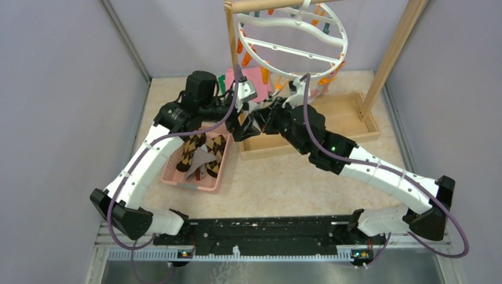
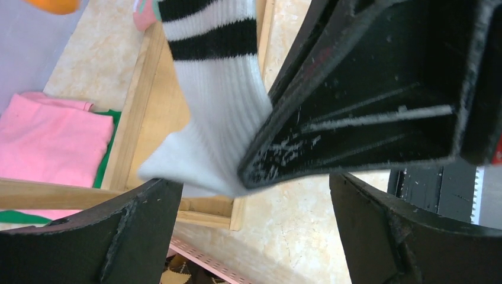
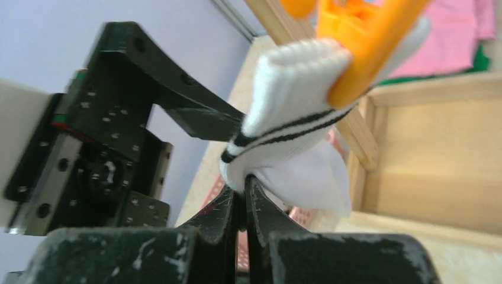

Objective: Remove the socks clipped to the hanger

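Nearest, lower centre-left of top view: argyle socks (image 1: 201,152) seen lying in pink basket (image 1: 177,176). Mid-frame: left gripper (image 2: 251,198) held wide, nothing gripped; right gripper (image 3: 244,183) clamped on striped white sock (image 3: 284,112) below cuff. Beyond: cuff bitten by orange clip (image 3: 361,41) under hanger (image 1: 290,35), top centre. Risk judged: thin pinch could be lost if pulled sideways; hanger could be swung, clip left unreleased.

At my left, a pink slotted basket (image 1: 192,187); ahead, a wooden tray (image 1: 364,135); beside it, a pink cloth (image 2: 53,142) lies on a green cloth (image 2: 105,155).
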`<state>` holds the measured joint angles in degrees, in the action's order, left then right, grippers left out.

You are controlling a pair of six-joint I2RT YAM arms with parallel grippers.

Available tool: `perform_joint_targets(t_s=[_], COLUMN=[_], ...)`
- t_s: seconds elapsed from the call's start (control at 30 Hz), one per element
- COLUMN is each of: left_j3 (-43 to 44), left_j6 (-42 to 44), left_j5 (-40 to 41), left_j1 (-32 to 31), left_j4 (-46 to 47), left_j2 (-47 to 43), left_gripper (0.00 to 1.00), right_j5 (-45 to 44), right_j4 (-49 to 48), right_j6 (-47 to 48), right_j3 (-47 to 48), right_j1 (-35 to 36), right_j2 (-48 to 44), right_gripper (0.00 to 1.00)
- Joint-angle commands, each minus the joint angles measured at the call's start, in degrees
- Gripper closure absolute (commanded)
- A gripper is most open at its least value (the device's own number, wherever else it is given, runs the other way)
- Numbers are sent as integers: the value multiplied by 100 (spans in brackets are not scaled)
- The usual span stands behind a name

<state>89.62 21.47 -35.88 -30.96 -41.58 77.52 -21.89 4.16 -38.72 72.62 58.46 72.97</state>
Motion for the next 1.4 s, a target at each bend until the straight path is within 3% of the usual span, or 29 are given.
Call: perform_joint_targets(t_s=[0.0,0.13,0.4,0.57,0.73,0.87,0.97,1.1,1.17,1.27,1.37], left_j3=[-77,-326,-595,-627,-439,-594,-777,-929,-935,-841,-783], left_j6=[400,636,462,454,696,780,793,781,711,541,364], left_j5=[-322,-870,-822,-365,-254,-277,-157,51,202,315,207], left_j1=[-31,-28,-49,-259,-511,-545,-543,-567,-579,-580,-586], left_j4=[-113,-155,524,1275,1007,881,988,1329,1465,1487,1439], left_j2=[-260,-587,-536,-511,-242,-165,-243,-385,-412,-364,-333], left_gripper=[1,1,1,1,1,16,34,79,100,100,100], right_j5=[-596,-639,-154,66,292,572,805,985,1050,881,227], right_j4=[905,1258,1218,1167,1020,782,579,545,652,1013,1512], right_j6=[-346,-469,-635,-752,-836,-911,-1083,-1110,-1055,-891,-443], right_j3=[126,49,25,124,161,42,-153,-276,-252,-249,-344], right_j1=[77,79,78,77,67,-42,-236,-355,-380,-384,-393], right_j2=[-442,-669,-717,-677,-627,-703,-872,-995,-1000,-1136,-1531], right_gripper=[100,100,100,100,99,96,95,85,69,46,35])
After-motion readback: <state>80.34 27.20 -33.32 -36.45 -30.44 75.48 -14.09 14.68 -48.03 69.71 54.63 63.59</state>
